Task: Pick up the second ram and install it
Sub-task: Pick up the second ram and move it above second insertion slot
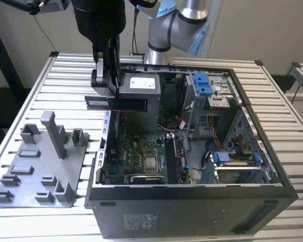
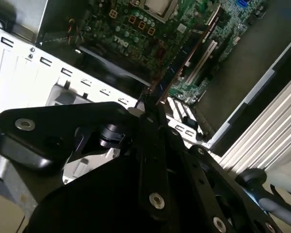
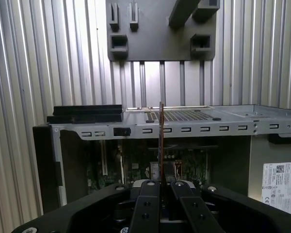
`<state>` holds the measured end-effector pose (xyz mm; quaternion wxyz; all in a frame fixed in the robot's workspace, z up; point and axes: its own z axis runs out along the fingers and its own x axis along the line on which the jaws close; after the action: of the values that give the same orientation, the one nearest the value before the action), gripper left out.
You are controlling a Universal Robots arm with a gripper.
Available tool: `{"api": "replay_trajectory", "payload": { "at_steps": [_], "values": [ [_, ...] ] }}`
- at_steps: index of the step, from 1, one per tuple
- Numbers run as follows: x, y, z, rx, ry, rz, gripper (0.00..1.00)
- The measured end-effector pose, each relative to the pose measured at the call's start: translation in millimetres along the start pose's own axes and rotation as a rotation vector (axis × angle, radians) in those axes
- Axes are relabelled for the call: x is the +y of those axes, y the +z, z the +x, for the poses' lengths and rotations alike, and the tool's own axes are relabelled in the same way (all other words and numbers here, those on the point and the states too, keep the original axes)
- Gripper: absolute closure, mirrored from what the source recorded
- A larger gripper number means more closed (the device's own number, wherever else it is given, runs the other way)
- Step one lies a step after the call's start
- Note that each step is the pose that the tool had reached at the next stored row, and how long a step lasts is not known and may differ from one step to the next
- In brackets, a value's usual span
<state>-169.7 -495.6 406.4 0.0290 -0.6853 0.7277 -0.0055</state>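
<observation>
Transfer of the second ram (image 1: 118,104), a thin bluish memory board with dark chips. I have the black two-finger gripper (image 1: 110,91) pinched on the stick's upper long edge. The stick hangs level in the air above the rim of the open black computer case (image 1: 192,212), on the side facing the grey plastic holder plate (image 1: 20,171), clear of both. In both wrist views the board appears edge-on, running straight out from between the fingers (image 3: 150,194) over the green motherboard (image 2: 150,24). In my judgement, good execution means keeping the board vertical and parallel to the long white memory slots (image 2: 206,51), and keeping the grip centred so neither end dips. The silver-and-blue arm (image 1: 177,25) reaches in from the far edge of the slatted tabletop (image 1: 65,70), wrist pointing straight down.
</observation>
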Motion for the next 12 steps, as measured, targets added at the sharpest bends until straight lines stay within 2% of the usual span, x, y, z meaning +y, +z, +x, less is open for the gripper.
{"api": "replay_trajectory", "payload": {
  "at_steps": [12],
  "values": [
    [-21.3, 1.1, -1.3, -0.0016, -0.003, -0.0001, 0.86]
  ]
}}
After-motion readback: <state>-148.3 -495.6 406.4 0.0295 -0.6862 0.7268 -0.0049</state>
